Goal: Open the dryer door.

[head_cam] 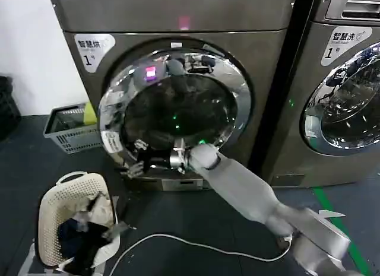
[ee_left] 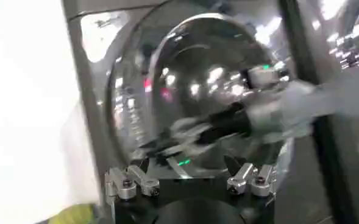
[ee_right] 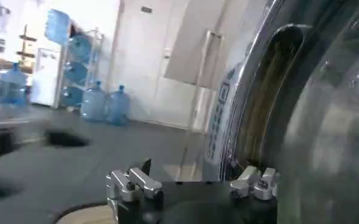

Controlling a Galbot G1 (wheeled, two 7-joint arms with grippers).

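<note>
The dryer door (head_cam: 175,104) sits on the front of the bronze-grey machine (head_cam: 261,62), swung out a little. The right gripper (head_cam: 139,163) reaches to the door's lower rim, fingers spread. The left gripper (ee_left: 190,173) waits open, facing the door.

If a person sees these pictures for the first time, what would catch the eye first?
Probably the dryer door, a big chrome ring around dark glass, at the centre of the head view. Next, the right arm reaching up to the door's lower edge, its right gripper at the rim. A white laundry basket stands on the floor at lower left.
</note>
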